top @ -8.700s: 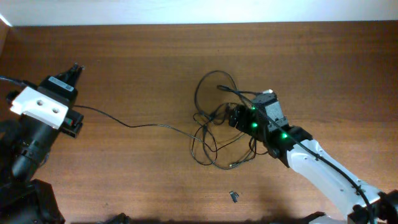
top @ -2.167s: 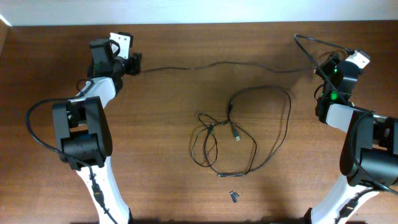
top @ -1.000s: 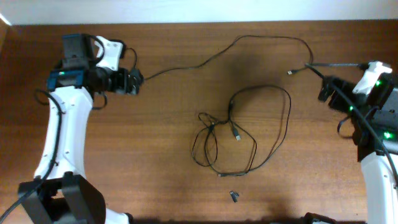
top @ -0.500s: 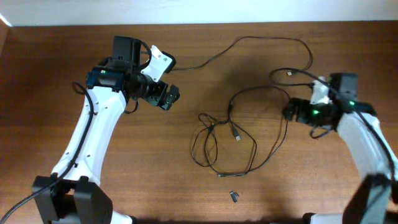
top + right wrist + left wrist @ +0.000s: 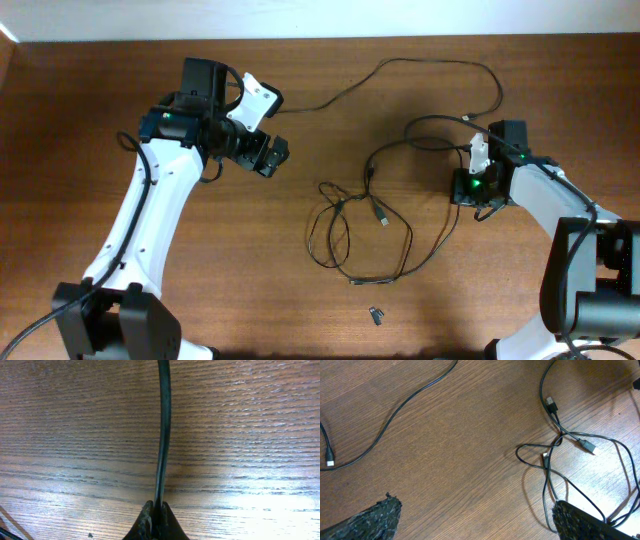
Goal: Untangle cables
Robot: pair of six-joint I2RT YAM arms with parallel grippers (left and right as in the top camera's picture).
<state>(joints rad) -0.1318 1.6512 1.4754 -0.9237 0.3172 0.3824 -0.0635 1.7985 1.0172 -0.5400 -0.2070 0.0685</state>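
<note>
Thin black cables lie on the wooden table, knotted into small loops (image 5: pixel 340 203) at the centre. A wider loop (image 5: pixel 464 160) swings out to the right of the knot. A separate cable (image 5: pixel 430 62) runs along the far side and ends in a plug (image 5: pixel 467 118). My right gripper (image 5: pixel 462 190) is down on the wide loop. In the right wrist view this gripper (image 5: pixel 156 510) is shut on the cable (image 5: pixel 162 435), which runs straight ahead. My left gripper (image 5: pixel 272 155) hovers left of the knot, open and holding nothing. The left wrist view shows the knot (image 5: pixel 559 439) and the separate cable (image 5: pixel 395 410).
A tiny dark loose piece (image 5: pixel 376 316) lies near the front edge, below the knot. The thicker cords of the arms hang by each arm. The white wall (image 5: pixel 320 15) borders the table's far edge.
My right gripper has come in from the right down to the wide loop and shut on the cable. My left arm swung towards the centre and has held still over the last half second.
</note>
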